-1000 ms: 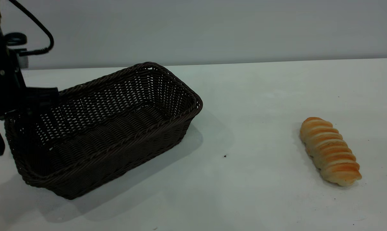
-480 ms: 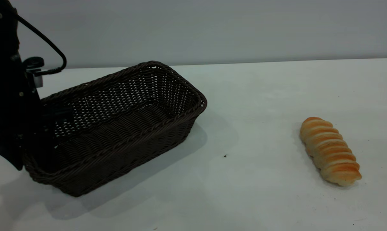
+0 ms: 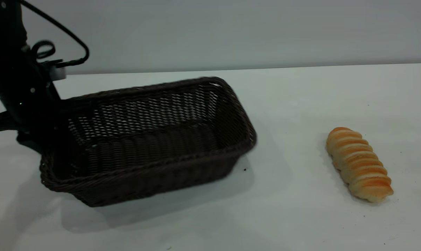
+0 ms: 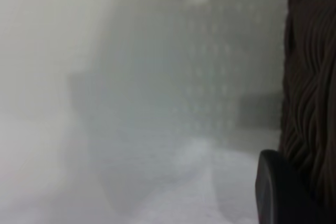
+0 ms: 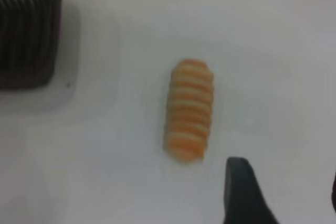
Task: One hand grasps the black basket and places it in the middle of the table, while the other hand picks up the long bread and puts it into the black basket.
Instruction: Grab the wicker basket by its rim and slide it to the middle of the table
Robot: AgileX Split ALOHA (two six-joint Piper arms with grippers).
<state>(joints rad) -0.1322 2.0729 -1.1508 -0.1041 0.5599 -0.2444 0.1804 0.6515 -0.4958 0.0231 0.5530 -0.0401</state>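
At left of the frame, the left hand (image 3: pixel 62 115), pinching the black basket (image 3: pixel 151 143) by its end rim, has swung it toward the table (image 3: pixel 301 90) middle; long bread (image 3: pixel 358 164) waits lower right.

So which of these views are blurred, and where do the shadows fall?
Exterior view: the dark woven wicker basket is motion-smeared, its shadow on the white table in front. Left wrist view: mostly grey haze. Right wrist view: the golden ridged long bread is soft, out of focus.

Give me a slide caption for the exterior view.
Left end effector grips the black basket at its left end on the table; the long bread lies apart, right.
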